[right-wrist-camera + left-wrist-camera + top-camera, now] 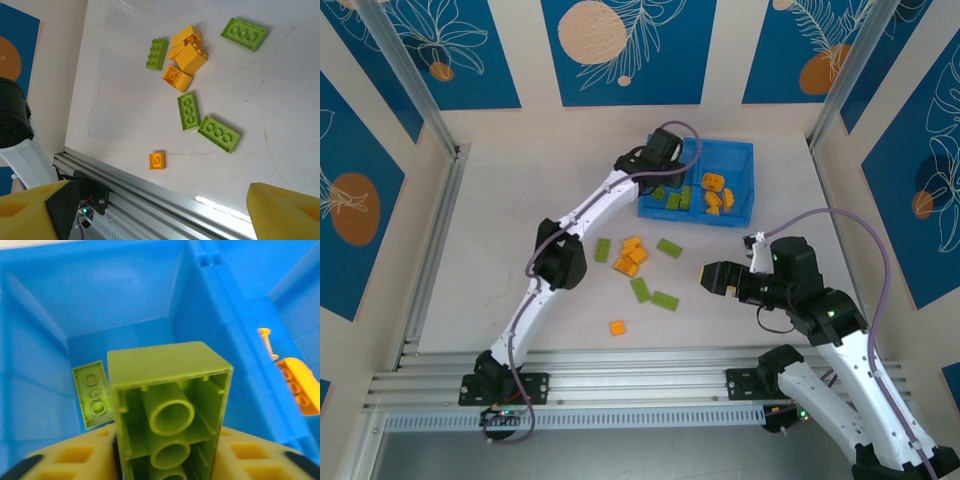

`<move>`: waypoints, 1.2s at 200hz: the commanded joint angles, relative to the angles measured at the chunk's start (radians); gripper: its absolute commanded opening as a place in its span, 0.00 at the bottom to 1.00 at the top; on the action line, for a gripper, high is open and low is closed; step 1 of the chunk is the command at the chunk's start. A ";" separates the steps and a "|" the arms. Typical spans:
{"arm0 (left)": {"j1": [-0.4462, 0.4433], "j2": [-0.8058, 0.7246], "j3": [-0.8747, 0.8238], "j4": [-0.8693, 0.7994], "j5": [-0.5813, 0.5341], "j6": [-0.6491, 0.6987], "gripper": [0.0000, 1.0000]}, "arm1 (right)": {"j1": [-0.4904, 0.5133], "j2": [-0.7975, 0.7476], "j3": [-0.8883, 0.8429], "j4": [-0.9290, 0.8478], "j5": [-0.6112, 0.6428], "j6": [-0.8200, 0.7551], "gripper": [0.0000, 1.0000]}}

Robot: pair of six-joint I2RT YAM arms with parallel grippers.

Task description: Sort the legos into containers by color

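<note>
My left gripper (668, 152) hangs over the left compartment of the blue bin (744, 152). A lime green lego (170, 405) stands between its yellow fingers (70, 460), underside toward the camera, with a thin dark gap on the left side, so the jaws look open. Below lies a flat green lego (91, 394); orange legos (296, 385) lie past the centre wall (235, 340). My right gripper (712, 277) stands open and empty above the table. Loose green legos (665, 299) and an orange pile (631, 257) lie mid-table.
A single small orange lego (157, 160) lies close to the aluminium rail (150, 192) at the table's near edge. Green legos (219, 133) lie just beyond it. Side walls close in the table on the left and right.
</note>
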 commanded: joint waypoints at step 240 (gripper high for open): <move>-0.289 -2.013 -1.756 -0.130 -0.212 -0.120 0.92 | 0.540 0.838 0.196 0.362 0.389 -0.217 0.81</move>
